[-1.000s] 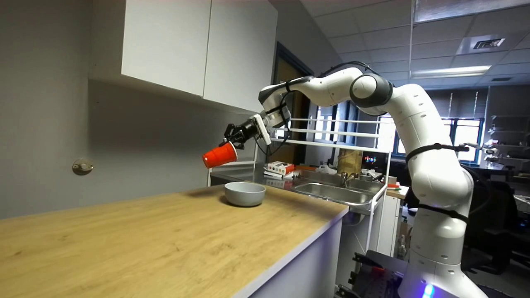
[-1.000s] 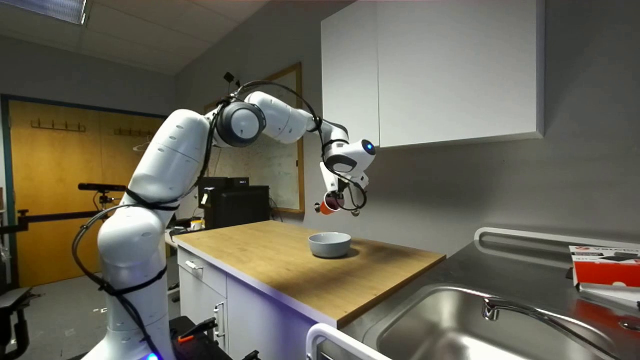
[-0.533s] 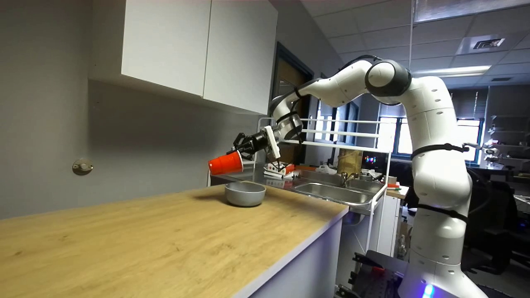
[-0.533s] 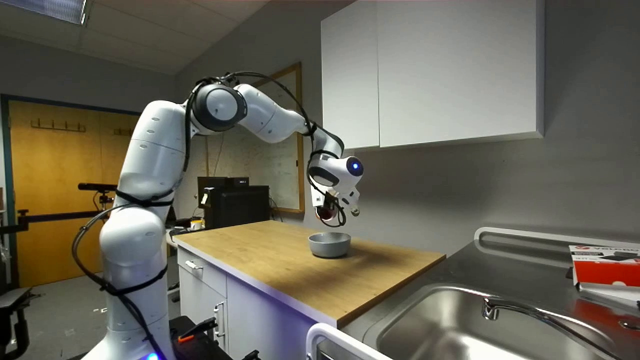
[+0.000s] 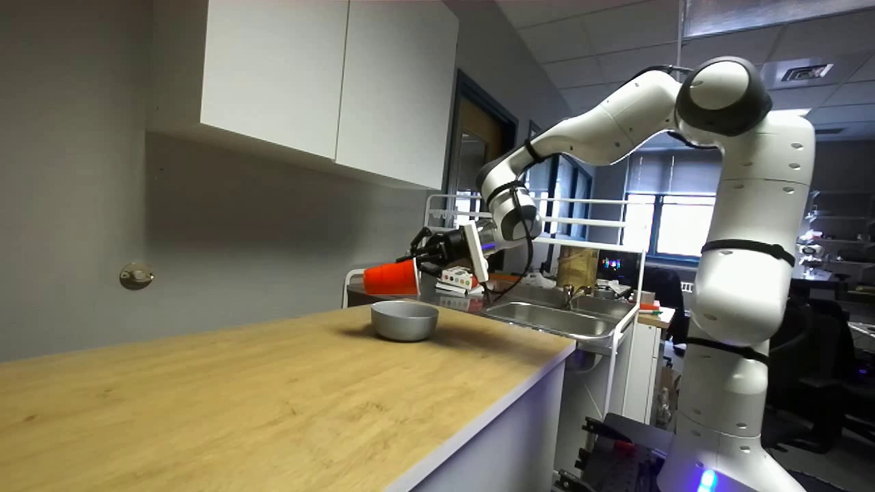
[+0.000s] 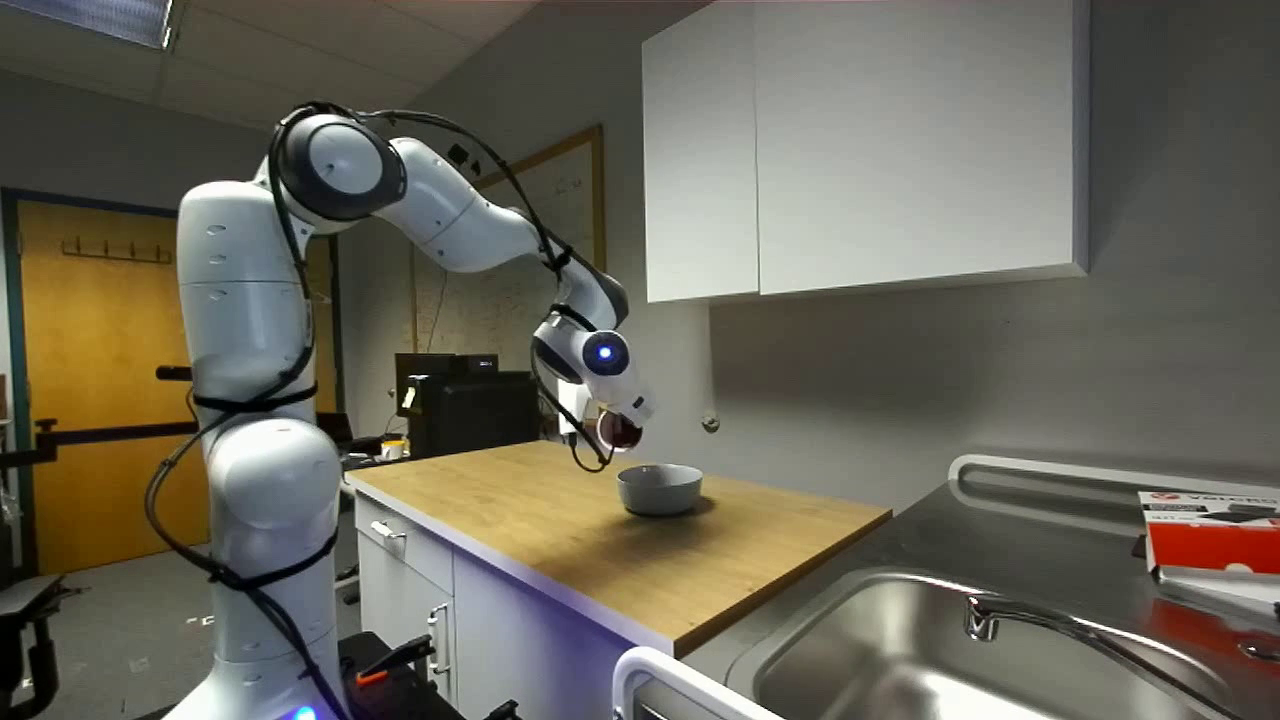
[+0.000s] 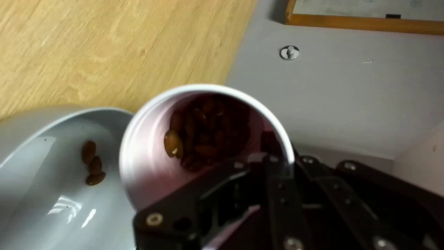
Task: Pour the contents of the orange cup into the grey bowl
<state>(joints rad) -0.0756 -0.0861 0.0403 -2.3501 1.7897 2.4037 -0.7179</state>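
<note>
Hand gripping the orange cup at its rim end. Wrist view: dark finger parts cross the edge of the mouth; how far they reach inside cannot be told. Cup is aloft, lying close to horizontal, mouth seen nearly full-on in the wrist view. In both exterior views it stands above the grey bowl and partly off to one side of it, no contact visible. Bowl sits upright on the surface.

Contents: brown almond-like pieces, heaped deep in the cup; a few similar pieces lie in the bowl.

Step in hand, as judged: the pour, early part. Most of the load appears to be in the cup, and a wall this near level probably will not let the rest slide out.

Next move calls for: bringing the mouth squarely over the bowl, then rolling the cup further until its rim drops clearly below its base. Suggest tipping slowly, since a loose heap may let go all at once; with the mouth off-centre, pieces could miss the bowl and land on the surface
</note>
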